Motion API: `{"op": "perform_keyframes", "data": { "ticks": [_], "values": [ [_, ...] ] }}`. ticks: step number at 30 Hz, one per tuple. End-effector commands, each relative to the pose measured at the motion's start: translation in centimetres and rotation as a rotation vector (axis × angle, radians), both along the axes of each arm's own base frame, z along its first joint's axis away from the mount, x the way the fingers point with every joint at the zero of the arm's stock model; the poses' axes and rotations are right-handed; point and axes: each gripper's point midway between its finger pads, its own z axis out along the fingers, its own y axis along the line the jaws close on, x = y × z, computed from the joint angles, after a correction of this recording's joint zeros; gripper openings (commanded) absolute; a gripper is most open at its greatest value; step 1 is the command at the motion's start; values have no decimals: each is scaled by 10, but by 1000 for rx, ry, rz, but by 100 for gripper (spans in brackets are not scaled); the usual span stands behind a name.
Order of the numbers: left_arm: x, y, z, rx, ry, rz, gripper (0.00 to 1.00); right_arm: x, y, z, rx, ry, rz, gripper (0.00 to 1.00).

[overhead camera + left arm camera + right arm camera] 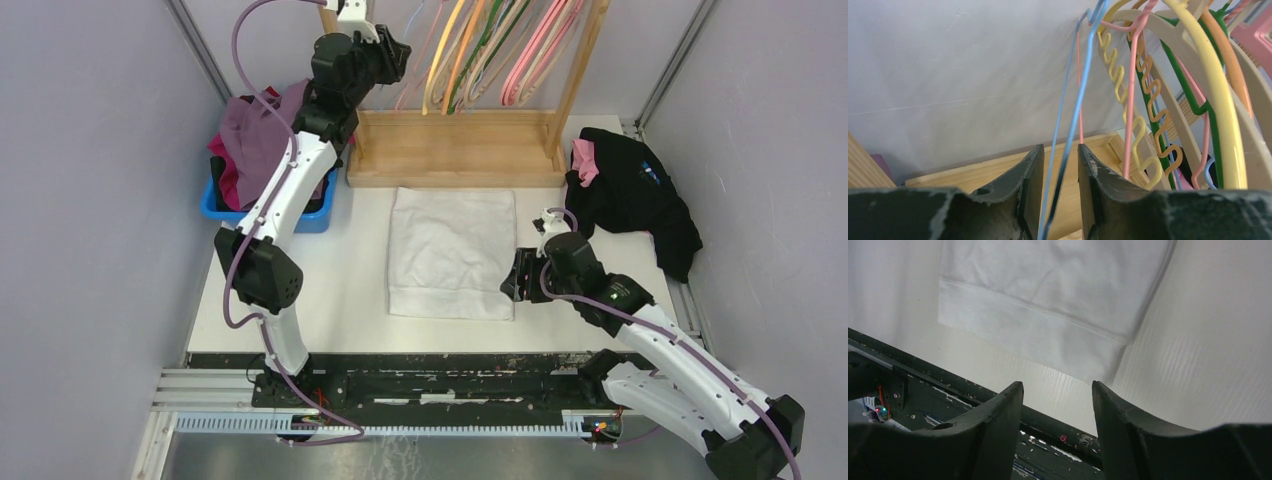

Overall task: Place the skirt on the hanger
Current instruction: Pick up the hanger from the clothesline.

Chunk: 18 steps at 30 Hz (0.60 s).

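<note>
L claw (1059, 148) narrowly apart w/ blue wire hanger (1076, 115) between, not pinched, R claw (1057, 385) apart, empty, by white skirt (1048, 290) on tabletop (1208, 340)

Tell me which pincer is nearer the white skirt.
Right. The right pincer sits beside the white skirt, at its right edge; the left pincer is away at the hanger rack, straddling a blue hanger.

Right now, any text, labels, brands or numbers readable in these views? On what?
No text can be read in any view.
Black garment: a small light blue print, too small to read.
White skirt: no marking shows.
Hangers: no marking shows.
Blue bin: no label shows.
</note>
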Motion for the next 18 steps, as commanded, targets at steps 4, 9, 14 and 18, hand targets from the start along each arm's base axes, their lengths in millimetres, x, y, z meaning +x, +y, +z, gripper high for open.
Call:
{"op": "perform_keyframes", "data": {
  "ticks": [4,9,14,18],
  "values": [
    [-12,3,43,32,-110,-16,26,6,9,6,43,-26,9,59],
    [-15,5,54,28,-130,-12,17,6,11,6,44,-22,16,59],
    [-15,6,57,37,-132,-8,12,7,13,6,47,-19,21,60],
    [-18,8,60,37,-139,-5,9,7,14,5,51,-16,26,60]
  ]
}}
